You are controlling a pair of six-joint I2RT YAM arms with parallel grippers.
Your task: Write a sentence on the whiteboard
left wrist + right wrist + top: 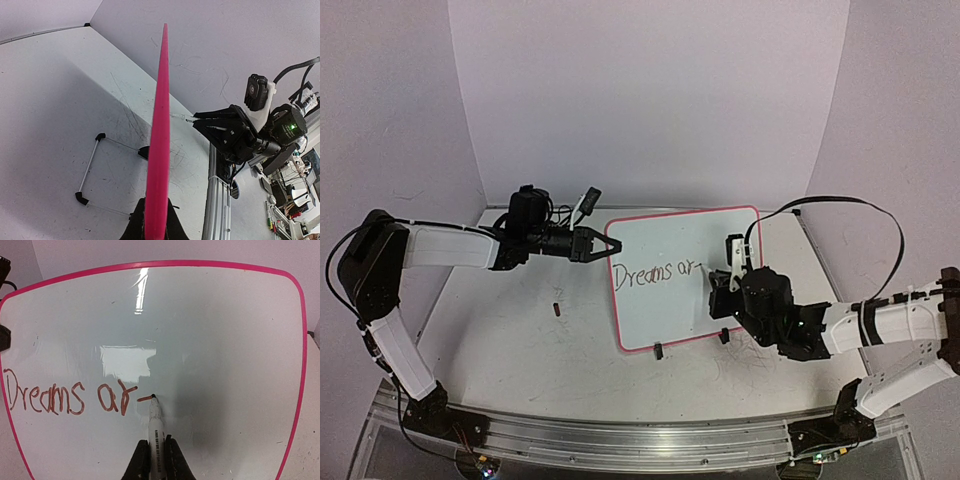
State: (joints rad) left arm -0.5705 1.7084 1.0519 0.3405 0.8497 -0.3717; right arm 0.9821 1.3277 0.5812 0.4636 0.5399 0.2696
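Right gripper: bottom centre of the right wrist view, dark fingers clamped on the marker's barrel.
Marker: white cylindrical barrel, dark tip touching the board just right of "ar", at the end of a short stroke.
Sentence: thin reddish-brown handwriting, lower left of that view; it reads "Dreams ar", so roughly half done by my reckoning.
Step in hand: forming the "e"; I would keep light, even pressure, hold the baseline level, and leave room rightward for "possible".
Whiteboard: glossy white, rounded corners, pink rim; centre of the top view, leaning on black clip feet.
Left gripper: closed on the board's left rim, steadying it; it should hold firm.
Surface: matte white, scuffed with grey scribbles.
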